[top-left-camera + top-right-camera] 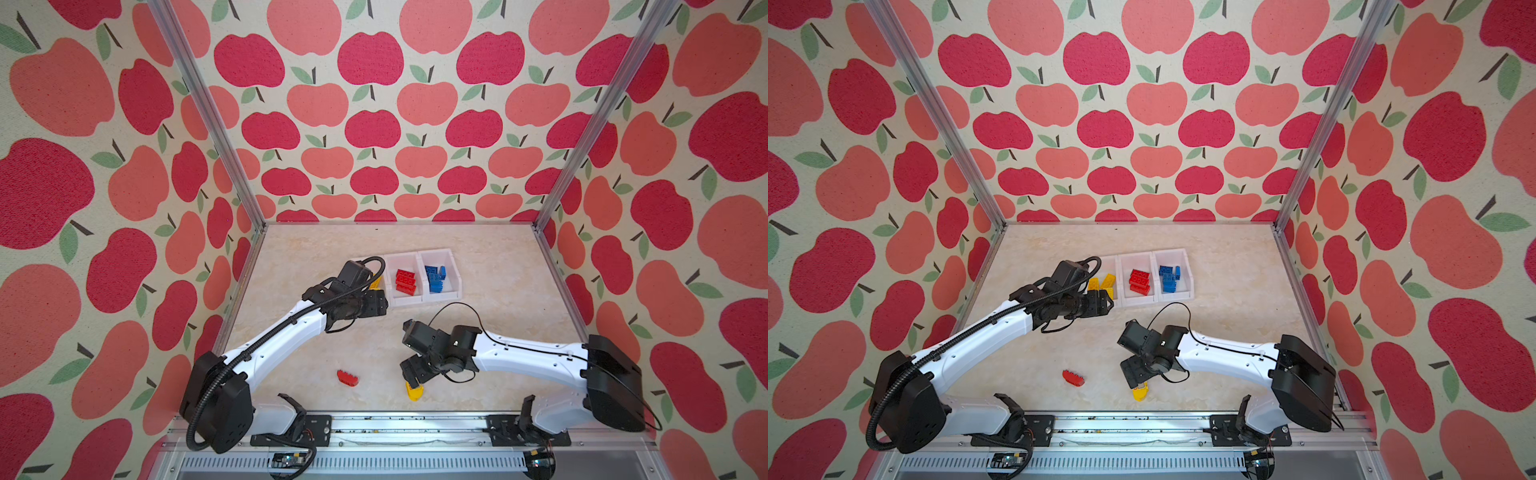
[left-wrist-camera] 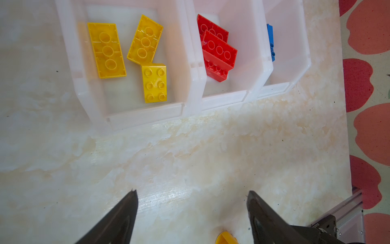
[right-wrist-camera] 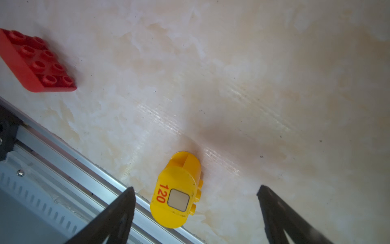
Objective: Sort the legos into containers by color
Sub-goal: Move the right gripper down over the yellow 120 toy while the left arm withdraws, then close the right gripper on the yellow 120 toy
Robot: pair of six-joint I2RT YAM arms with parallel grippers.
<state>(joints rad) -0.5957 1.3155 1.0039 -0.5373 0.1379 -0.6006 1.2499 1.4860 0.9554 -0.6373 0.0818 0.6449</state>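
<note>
Plastic, light, stiff and smooth, the rounded yellow piece (image 3: pixel 176 190) marked "120" lies on the counter (image 3: pixel 232 84) near its front edge and probably slips unless pinched across its flat sides. The right claw (image 3: pixel 196 188) stands wide astride it, not touching. The left claw (image 2: pixel 192 191) hangs wide and empty before the containers (image 2: pixel 145 115): yellow bricks (image 2: pixel 106 50) in one, red bricks (image 2: pixel 218 52) in the middle, blue bricks (image 2: pixel 270 42) last. One loose red brick (image 3: pixel 35 61) lies nearby.

Containers (image 2: pixel 145 115): three joined white bins, upright.
Sorted: you see yellow bricks (image 2: pixel 106 50), red bricks (image 2: pixel 219 50), blue bricks (image 1: pixel 435 277), one colour per bin.
Loose: red brick (image 3: pixel 35 63), studs up; rounded yellow "120" piece (image 3: pixel 177 190); both on table (image 3: pixel 253 84).
</note>
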